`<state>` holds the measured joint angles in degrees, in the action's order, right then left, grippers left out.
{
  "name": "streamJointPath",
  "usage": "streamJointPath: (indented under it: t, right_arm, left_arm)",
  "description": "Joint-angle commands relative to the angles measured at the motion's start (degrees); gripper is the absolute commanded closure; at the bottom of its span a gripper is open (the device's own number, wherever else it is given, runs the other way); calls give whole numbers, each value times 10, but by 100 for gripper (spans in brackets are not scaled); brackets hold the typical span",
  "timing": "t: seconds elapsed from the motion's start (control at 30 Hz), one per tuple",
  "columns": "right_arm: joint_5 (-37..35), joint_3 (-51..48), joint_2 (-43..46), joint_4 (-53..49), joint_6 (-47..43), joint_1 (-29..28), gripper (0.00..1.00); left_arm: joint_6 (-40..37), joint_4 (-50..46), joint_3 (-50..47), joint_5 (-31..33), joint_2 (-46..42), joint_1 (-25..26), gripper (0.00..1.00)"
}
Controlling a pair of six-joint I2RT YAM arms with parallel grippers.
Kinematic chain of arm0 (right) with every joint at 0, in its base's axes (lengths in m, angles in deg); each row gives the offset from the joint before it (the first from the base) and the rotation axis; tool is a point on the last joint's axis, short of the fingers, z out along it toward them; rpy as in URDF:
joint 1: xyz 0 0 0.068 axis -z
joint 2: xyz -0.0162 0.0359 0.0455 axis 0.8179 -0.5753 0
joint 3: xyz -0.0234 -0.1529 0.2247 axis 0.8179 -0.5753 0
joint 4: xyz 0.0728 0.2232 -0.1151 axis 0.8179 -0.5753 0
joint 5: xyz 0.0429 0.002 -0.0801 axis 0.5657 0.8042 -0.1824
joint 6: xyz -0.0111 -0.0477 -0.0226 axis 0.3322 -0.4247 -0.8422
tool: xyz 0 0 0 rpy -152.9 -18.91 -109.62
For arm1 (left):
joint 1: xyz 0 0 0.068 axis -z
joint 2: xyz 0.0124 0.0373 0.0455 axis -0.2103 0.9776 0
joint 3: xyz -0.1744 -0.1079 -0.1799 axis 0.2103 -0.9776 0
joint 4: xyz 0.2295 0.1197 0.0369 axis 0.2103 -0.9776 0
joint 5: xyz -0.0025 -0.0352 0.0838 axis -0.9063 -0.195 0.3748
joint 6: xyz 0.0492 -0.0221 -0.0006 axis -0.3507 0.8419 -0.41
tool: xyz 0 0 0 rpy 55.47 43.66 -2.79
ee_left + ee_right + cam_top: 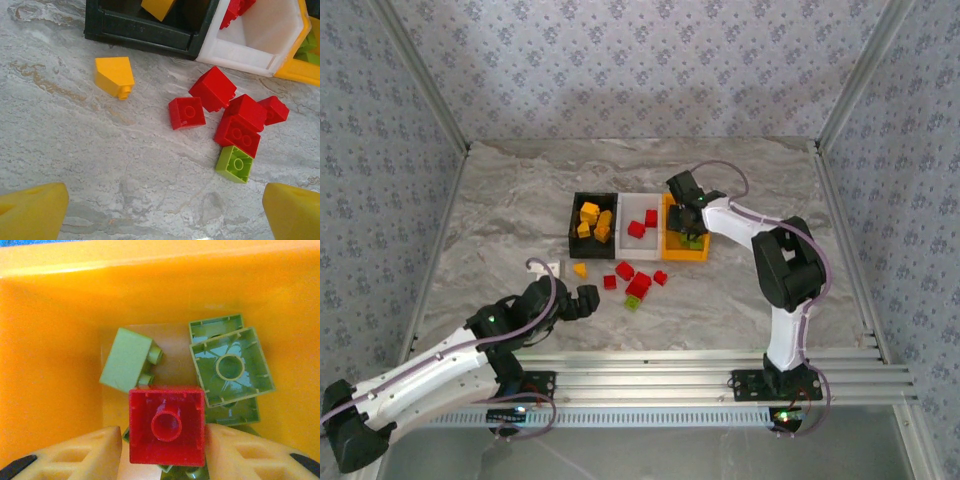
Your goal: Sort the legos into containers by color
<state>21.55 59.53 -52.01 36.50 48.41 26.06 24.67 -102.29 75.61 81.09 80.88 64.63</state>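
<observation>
Legos point(239, 131): hard, light plastic, stiff, glossy so a bit slippery, not fragile. Best hold is across two flat opposite side walls, fingers square to the faces. Studs and the sloped face of the orange-yellow brick point(115, 75) give poor purchase, so take that one by its straight sides. The loose pile lies on the table point(100, 165) just in front of the bins: approx five red, plus one lime green brick point(235, 164) touching a red. The orange-yellow one sits apart.

Left gripper point(162, 212) hovers near the pile, jaws wide, nothing btwn them. Right gripper point(167, 460) is down in the orange-yellow bin point(50, 340), jaws narrowing on a red brick point(167, 425), underside up. It isn't pinched yet.

Top cam gives the layout: black bin point(592, 196) w/ orange-yellow pieces, white bin point(628, 207) w/ reds, then the orange-yellow bin, all side by side. Right wrist cam adds what the arm hides from above: green bricks point(230, 365) beside and under the red one, i.e. red among the wrong colour. Left wrist cam gives stud orientation and which loose bricks touch.
</observation>
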Motion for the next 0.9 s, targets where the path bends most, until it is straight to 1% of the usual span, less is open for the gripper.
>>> streamJointPath:
  t: [0.0,0.37,0.77,0.87]
  right_arm:
    - [-25,-10,-6,16,22,-8,55]
    - [-40,-21,8,18,22,-11,65]
    - [-61,-48,105,51,-12,-38,66]
    - [-56,-67,142,58,-19,-58,66]
  left_arm:
    - [6,-8,-6,-2,-8,-5,1]
    - [9,-12,-9,-4,-17,-5,0]
    - [7,-11,-8,-3,-20,-5,1]
    - [5,-13,-7,0,-22,-5,1]
